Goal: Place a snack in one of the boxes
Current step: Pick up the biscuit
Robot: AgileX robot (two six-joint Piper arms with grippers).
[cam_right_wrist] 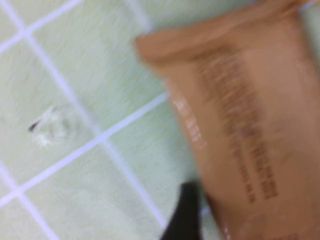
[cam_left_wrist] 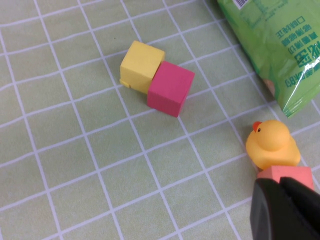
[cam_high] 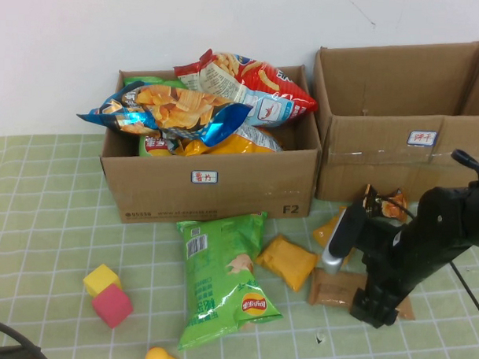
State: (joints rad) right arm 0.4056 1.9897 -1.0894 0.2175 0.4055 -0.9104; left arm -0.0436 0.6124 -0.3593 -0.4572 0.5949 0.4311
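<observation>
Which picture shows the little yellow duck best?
The left wrist view: the whole yellow duck shows, beak included, near the left gripper. The high view catches only its top at the edge. The right wrist view, by the right gripper, shows none.

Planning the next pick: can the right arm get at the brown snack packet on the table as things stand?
Probably yes. The right gripper is low, right at the brown snack packet, which lies flat with nothing on top. The left gripper is far off near the rubber duck.
</observation>
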